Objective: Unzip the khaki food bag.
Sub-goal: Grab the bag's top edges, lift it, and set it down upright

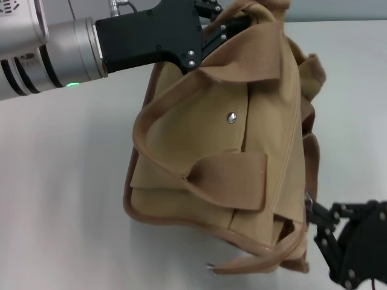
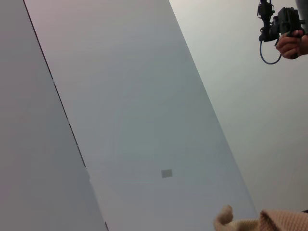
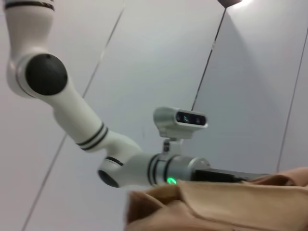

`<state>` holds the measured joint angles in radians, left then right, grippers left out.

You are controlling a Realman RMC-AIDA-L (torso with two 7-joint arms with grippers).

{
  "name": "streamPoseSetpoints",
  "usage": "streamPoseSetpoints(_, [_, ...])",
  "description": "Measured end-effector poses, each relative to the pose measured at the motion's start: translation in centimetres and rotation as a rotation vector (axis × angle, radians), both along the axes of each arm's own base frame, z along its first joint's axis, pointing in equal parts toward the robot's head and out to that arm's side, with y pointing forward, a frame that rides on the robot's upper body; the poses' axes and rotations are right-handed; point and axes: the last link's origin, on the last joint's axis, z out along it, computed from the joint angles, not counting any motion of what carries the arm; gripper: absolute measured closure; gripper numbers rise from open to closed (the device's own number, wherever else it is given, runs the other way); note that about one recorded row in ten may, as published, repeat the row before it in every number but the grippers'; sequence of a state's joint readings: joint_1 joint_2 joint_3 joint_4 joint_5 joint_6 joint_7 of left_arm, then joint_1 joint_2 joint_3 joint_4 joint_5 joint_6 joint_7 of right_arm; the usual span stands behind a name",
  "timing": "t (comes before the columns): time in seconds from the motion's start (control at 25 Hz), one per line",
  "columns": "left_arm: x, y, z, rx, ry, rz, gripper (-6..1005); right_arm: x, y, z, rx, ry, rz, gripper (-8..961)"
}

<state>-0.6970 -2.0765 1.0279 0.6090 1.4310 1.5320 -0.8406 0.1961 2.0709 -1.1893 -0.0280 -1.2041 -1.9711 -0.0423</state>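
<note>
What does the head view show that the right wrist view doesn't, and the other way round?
Only the head view shows the silver snap, the table, the left gripper at the bag's far top corner and the right gripper against its near right edge. Only the right wrist view shows the left arm's upper joints. Both show the khaki food bag, the left arm's wrist camera and the left forearm's green light.
</note>
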Motion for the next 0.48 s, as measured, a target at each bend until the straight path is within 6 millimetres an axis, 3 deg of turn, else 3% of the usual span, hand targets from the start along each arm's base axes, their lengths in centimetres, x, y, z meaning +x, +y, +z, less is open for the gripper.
streamPoseSetpoints(0.28, [-0.1, 0.2, 0.2, 0.005, 0.002, 0.005, 889, 0.8, -2.5, 0.3, -0.052, 0.004, -0.012, 930])
streamPoseSetpoints(0.48, [0.0, 0.2, 0.2, 0.005, 0.002, 0.004, 887, 0.8, -3.1, 1.0, 0.036, 0.072, -0.069, 926])
